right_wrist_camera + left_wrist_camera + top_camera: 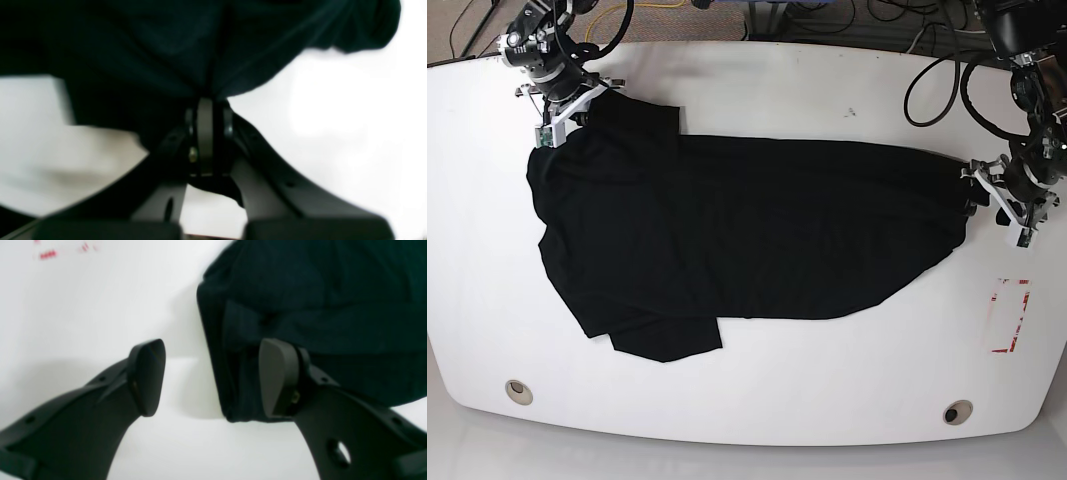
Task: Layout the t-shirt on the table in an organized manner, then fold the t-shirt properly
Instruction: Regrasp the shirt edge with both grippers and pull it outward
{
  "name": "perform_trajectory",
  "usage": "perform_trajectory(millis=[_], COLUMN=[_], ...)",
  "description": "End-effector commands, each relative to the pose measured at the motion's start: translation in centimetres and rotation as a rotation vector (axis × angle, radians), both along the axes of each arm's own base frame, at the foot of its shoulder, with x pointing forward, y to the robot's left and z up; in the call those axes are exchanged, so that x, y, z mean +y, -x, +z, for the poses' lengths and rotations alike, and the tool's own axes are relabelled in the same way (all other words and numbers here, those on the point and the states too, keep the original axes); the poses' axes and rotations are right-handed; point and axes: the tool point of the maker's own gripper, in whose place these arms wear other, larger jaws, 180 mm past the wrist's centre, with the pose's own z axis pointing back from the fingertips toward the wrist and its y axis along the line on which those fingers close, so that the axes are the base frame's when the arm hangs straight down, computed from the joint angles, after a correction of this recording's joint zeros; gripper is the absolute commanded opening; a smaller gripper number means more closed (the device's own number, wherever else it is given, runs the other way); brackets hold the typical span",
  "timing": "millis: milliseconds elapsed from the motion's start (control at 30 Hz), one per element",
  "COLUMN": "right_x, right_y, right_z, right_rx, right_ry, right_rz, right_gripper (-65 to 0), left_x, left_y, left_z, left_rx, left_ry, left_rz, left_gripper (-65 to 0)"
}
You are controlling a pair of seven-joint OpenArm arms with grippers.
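The black t-shirt (747,230) lies spread across the white table (827,80), with a folded part at its lower left. At the shirt's top left corner, my right gripper (570,118) is shut on the fabric. In the right wrist view its pads (205,133) are pressed together, pinching a bunch of the dark t-shirt (150,50). My left gripper (975,190) is at the shirt's right end, open. In the left wrist view the t-shirt (317,290) has its edge between the spread fingers of the left gripper (211,376). One finger (277,376) is over the cloth, the other over bare table.
A red-outlined rectangle mark (1010,315) sits on the table near the right edge, and it shows blurred as red marks (48,254) in the left wrist view. Two round grommet holes (518,390) (957,411) lie near the front edge. Cables run behind the table.
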Motion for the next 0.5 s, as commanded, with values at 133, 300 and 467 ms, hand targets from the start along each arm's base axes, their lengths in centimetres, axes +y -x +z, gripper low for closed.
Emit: perform_trajectory(millis=[133,300,467], right_x=[1.1,1.6,1.3], right_y=[-1.9,-3.8,-6.4], right_z=[2.5,4.1,5.7], right_rx=[-0.102,-0.179,-0.253], right_ry=[-0.061,-0.100,-0.090], right_rz=[0.090,0.104,0.108], right_gripper=[-64.2,-64.0,-63.9], left_x=[0.3,0.3,0.3], left_y=[-0.4,-0.4,0.0], left_z=[1.1,1.0,0.7], left_rx=[-0.039,-0.038,-0.027], left_ry=[-0.008,-0.007,-0.007], left_rz=[-0.007,-0.007,-0.007], left_gripper=[-23.5,-23.5,-23.5])
